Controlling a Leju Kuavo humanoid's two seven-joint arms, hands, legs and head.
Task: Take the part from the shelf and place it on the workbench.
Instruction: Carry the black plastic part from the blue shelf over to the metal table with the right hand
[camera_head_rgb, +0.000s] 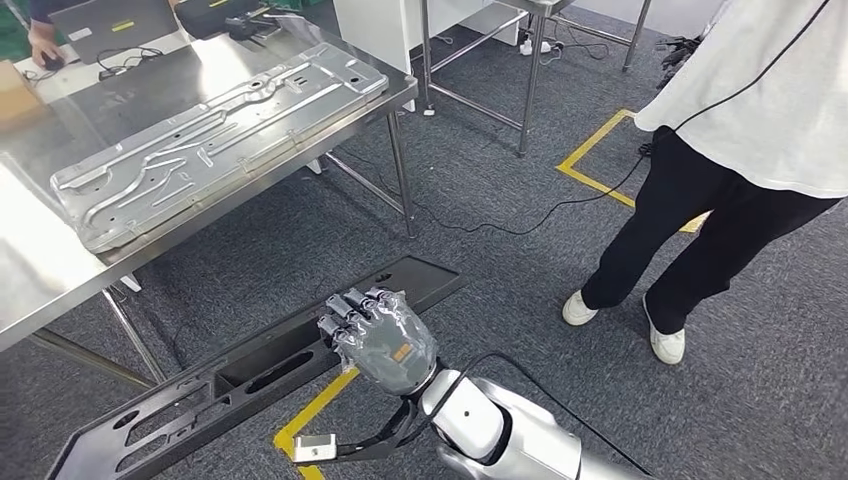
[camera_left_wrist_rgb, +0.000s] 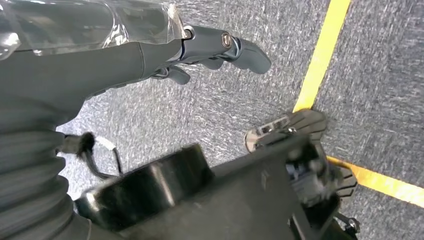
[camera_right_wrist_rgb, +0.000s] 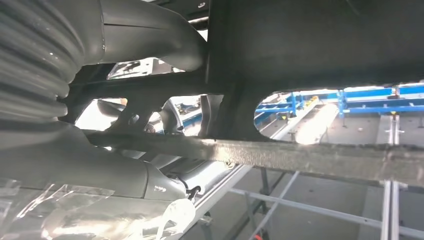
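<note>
The part (camera_head_rgb: 250, 375) is a long black flat frame with slotted cut-outs, held level above the grey carpet in the head view. My right hand (camera_head_rgb: 378, 338) grips it from its near side, near its far half, fingers curled over its edge. Seen close in the right wrist view, the black part (camera_right_wrist_rgb: 320, 45) crosses the picture and the hand (camera_right_wrist_rgb: 105, 165) is wrapped around one of its bars. The steel workbench (camera_head_rgb: 40, 270) stands to the left, a short way beyond the part. My left hand (camera_left_wrist_rgb: 150, 50) hangs over the carpet with fingers apart and nothing in them.
A large silver stamped panel (camera_head_rgb: 210, 135) lies on the workbench. A person (camera_head_rgb: 740, 150) in a white top and black trousers stands at the right, a cable trailing over the floor. Yellow tape (camera_head_rgb: 310, 415) marks the carpet. Another steel table (camera_head_rgb: 530, 60) stands behind.
</note>
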